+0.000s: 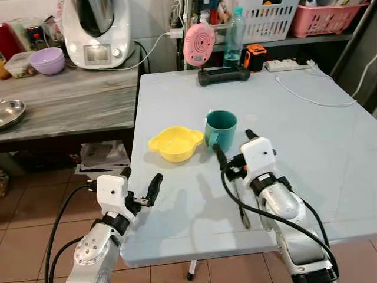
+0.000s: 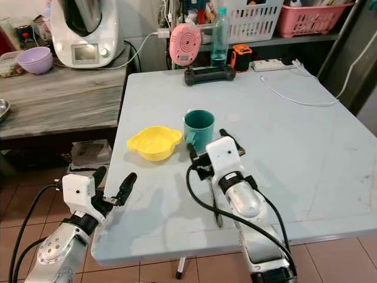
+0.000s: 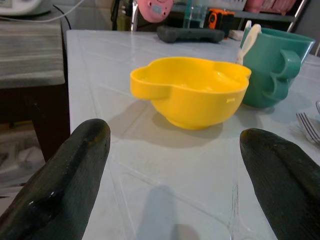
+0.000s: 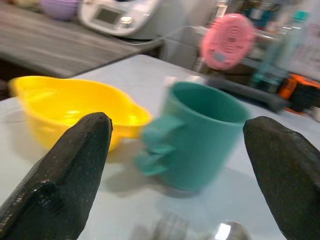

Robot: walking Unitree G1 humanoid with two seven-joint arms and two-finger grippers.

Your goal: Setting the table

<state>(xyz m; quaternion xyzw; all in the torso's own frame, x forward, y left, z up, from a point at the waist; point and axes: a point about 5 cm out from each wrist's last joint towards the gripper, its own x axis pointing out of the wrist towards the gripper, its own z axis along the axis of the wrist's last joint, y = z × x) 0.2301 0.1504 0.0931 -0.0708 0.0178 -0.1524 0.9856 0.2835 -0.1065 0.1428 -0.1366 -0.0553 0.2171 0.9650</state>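
Right hand (image 1: 234, 147) open, empty, just in front of green cup (image 1: 221, 128). Left hand (image 1: 141, 183) open, empty. Left wrist view: fork (image 3: 309, 126) tines beside cup.

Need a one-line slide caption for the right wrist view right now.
Open right gripper faces a green mug beside a yellow bowl on the pale table.

1. A shallow yellow plastic bowl with lobed rim handles (image 1: 175, 143) sits upright near the front-left part of the pale grey counter (image 1: 306, 147)
2. A teal plastic mug with a moulded handle (image 1: 221, 129) stands upright just beside the bowl
3. A metal fork (image 3: 309, 126) lies flat on the counter near the mug
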